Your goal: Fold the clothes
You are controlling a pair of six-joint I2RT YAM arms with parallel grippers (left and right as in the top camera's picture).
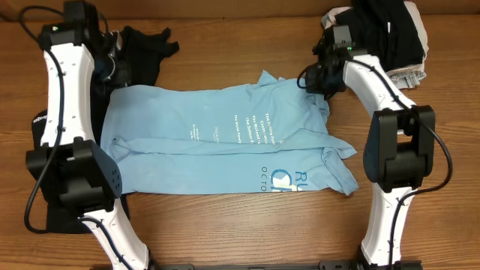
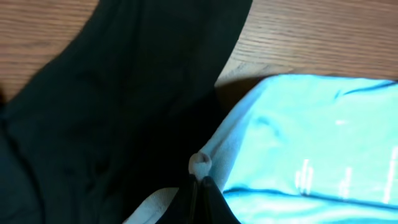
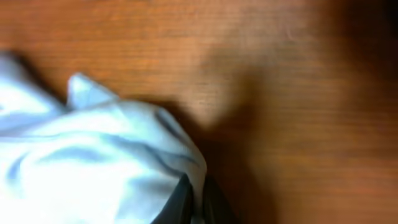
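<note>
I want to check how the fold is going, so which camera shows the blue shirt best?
The overhead view: the blue shirt lies there whole, partly folded, print visible. The left wrist view shows only one corner beside a black garment; the right wrist view shows a blurred, bunched edge.

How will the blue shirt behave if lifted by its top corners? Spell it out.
Probably floppy: the blue shirt lies creased and folded over itself, so it should sag between the left claw and right claw. Likely light: thin fabric bunches at each pinch. Pushed, it would probably wrinkle rather than slide on the wooden table.
</note>
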